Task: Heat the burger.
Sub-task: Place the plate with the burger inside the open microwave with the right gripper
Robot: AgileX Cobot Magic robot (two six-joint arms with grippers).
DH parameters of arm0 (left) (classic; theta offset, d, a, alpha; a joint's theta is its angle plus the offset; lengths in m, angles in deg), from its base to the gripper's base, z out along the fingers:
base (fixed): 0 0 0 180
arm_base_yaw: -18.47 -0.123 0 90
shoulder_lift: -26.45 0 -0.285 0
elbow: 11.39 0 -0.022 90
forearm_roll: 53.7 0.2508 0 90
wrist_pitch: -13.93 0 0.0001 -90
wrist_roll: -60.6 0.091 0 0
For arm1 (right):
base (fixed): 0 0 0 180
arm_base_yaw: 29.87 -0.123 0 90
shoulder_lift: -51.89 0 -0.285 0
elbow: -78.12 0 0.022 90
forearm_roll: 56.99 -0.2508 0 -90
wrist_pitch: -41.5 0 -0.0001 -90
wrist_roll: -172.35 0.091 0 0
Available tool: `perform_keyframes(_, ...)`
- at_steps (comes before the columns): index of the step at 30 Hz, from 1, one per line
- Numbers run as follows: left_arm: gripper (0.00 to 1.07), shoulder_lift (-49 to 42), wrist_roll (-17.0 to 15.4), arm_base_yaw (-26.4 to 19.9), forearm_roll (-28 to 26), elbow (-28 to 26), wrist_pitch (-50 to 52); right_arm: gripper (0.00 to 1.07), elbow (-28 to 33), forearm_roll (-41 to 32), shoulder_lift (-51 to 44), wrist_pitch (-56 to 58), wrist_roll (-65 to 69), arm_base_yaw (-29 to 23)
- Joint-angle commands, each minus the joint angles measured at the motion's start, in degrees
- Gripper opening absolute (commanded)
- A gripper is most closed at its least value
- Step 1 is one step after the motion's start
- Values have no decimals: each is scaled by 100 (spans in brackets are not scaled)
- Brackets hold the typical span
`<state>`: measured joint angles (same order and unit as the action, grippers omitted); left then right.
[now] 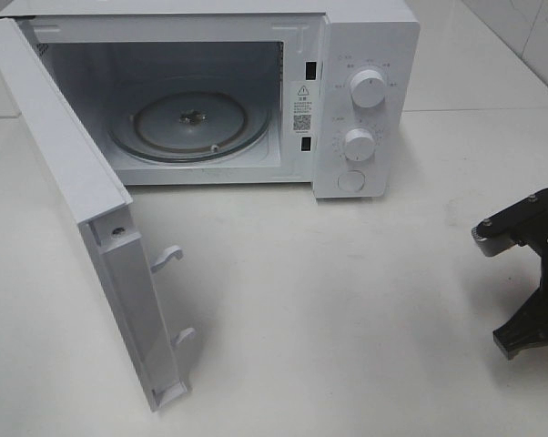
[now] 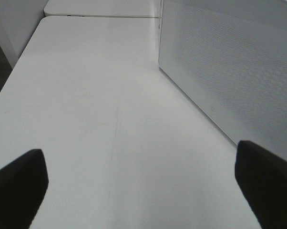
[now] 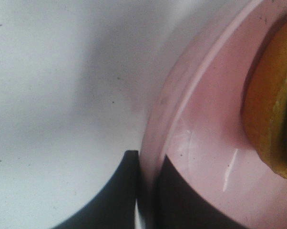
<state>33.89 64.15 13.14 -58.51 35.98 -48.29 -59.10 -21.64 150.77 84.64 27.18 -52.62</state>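
White surface (image 1: 347, 300), microwave door (image 1: 74, 200) open, turntable (image 1: 190, 123) bare. Right claw (image 3: 146, 191) pinched on pink plate (image 3: 205, 143) rim, burger (image 3: 272, 109) on plate. Left claw (image 2: 138, 186) wide, empty. Risk: thin edge grip slips, plate tilts, burger slides off.

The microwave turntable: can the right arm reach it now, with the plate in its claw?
Probably yes. The door stands wide open on the left, the turntable lies bare, and nothing shows on the table between it and the right arm, whose claw grips the pink plate with the burger.
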Motion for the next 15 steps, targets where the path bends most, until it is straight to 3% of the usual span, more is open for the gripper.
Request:
perform_keyframes(1,100,-92,11,0,-34,17,74,0,-11,309,-69,344,92,-189)
perform_keyframes(15,100,-92,11,0,-34,17,74,0,-11,424,-338,584,86,-825)
